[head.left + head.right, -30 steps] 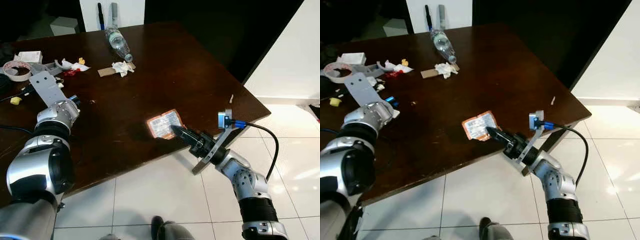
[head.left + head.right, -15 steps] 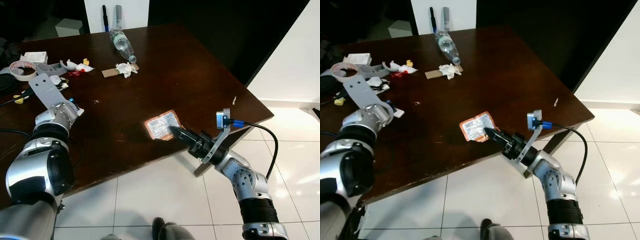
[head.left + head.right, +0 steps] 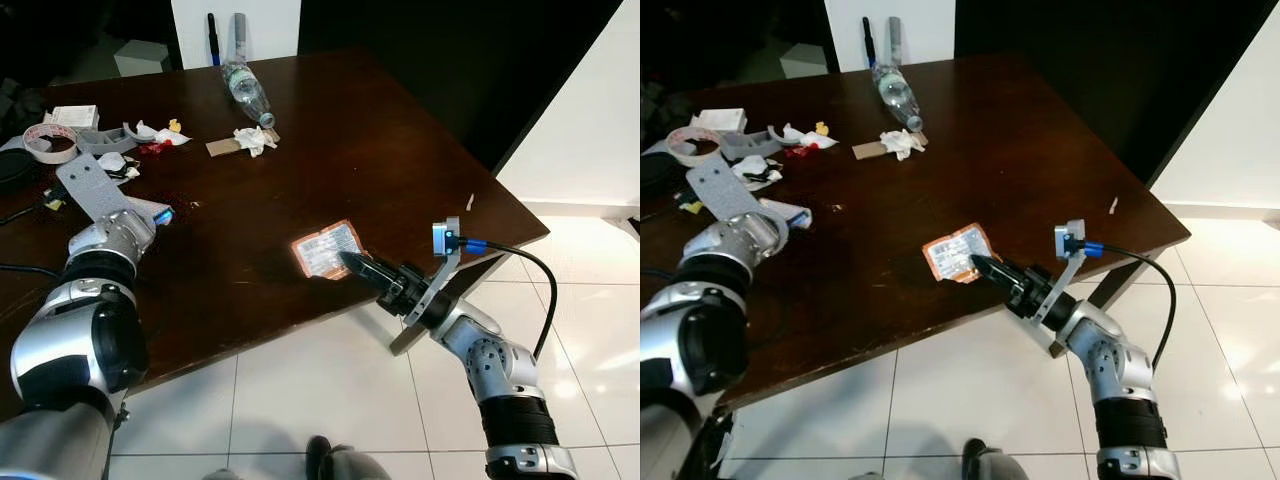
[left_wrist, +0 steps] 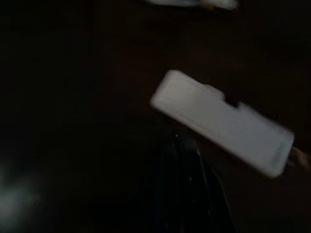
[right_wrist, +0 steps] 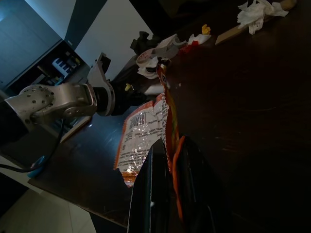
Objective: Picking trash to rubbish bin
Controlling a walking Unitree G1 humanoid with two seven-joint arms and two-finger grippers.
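An orange and silver snack wrapper (image 3: 325,247) is held up above the front edge of the dark wooden table (image 3: 380,150). My right gripper (image 3: 348,263) reaches in from the front and is shut on the wrapper's near edge. In the right wrist view the wrapper (image 5: 141,136) stands pinched between the black fingers (image 5: 153,194). My left gripper (image 3: 152,212) hovers low over the table's left side, beside a small white flat piece (image 4: 221,124). Its fingers (image 4: 182,184) are too dark to read.
At the back of the table lie a plastic bottle (image 3: 243,88), a crumpled tissue (image 3: 250,138) on a cardboard strip, a tape roll (image 3: 52,143), a white box (image 3: 75,115) and small wrappers (image 3: 150,132). White tiled floor (image 3: 300,400) runs below the front edge.
The right gripper keeps its hold on the wrapper in the same place. The left gripper has crept slightly forward over the table, toward the small white piece. The camera has shifted a little.
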